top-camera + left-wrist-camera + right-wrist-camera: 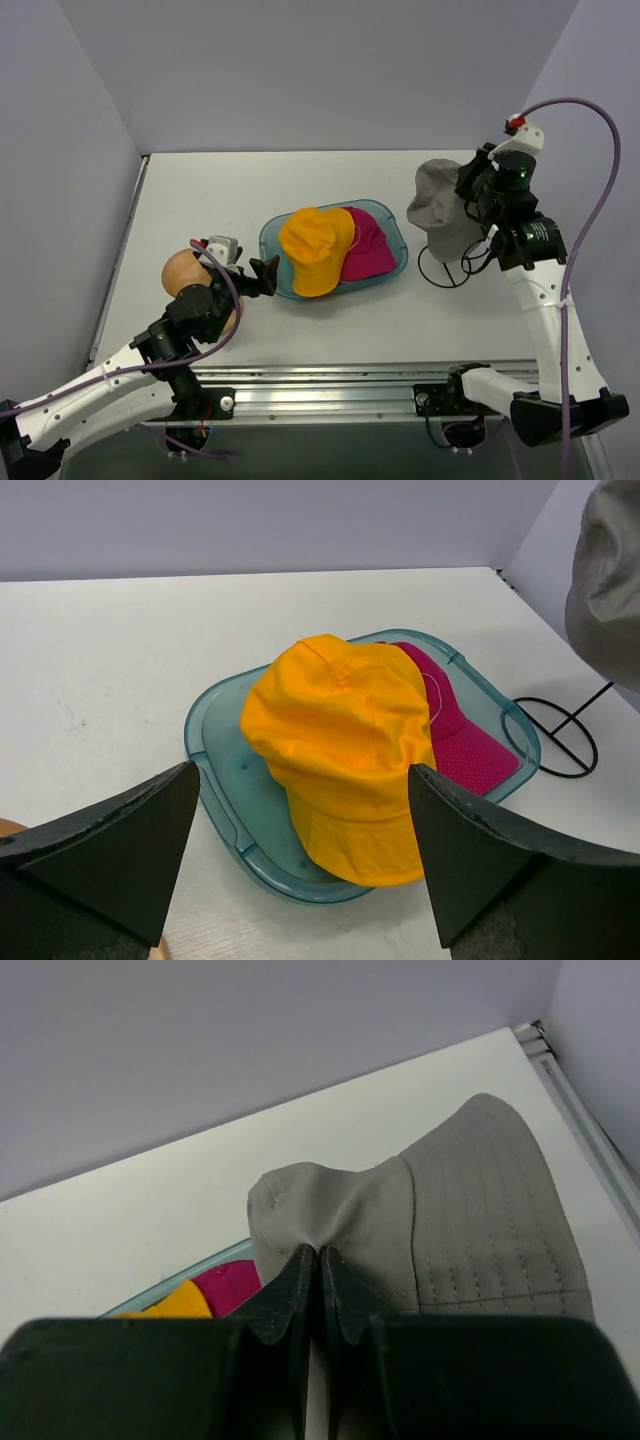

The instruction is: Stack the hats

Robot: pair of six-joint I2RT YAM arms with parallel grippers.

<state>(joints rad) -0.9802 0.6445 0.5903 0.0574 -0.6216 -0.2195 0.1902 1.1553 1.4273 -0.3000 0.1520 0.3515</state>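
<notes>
No writing, label, brand, number or sign can be read in any view. The yellow hat (pixel 340 750), the grey hat (pixel 480 1230) and the teal tray (pixel 212 770) show plain surfaces. A thin pale curved line on the magenta hat (pixel 470 750) is too small to make out as a letter or logo.
</notes>
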